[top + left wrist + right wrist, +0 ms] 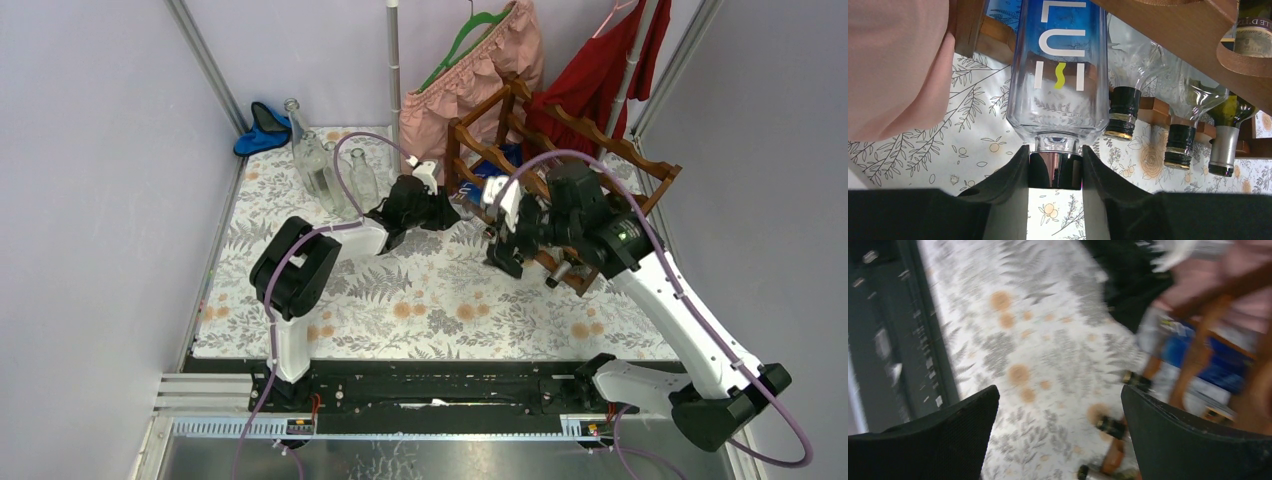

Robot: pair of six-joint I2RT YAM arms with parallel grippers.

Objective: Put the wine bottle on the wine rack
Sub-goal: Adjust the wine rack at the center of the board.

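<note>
We see left tool (1055,156) clamped on wine bottle (1058,75) cap (1055,170), seating it in wine rack (1173,30); right tool (1059,390) apart.

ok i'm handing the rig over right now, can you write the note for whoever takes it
Left gripper: shut on the cap of the wine bottle, which lies neck-out low in the wine rack, beside other bottles.
Right gripper: open, empty, above the tablecloth near the rack.
Done: the bottle looks to be in the rack.
Left: open the left gripper, back off, and check that the bottle stays put.
Clear bottles stand at the table's far left.
</note>
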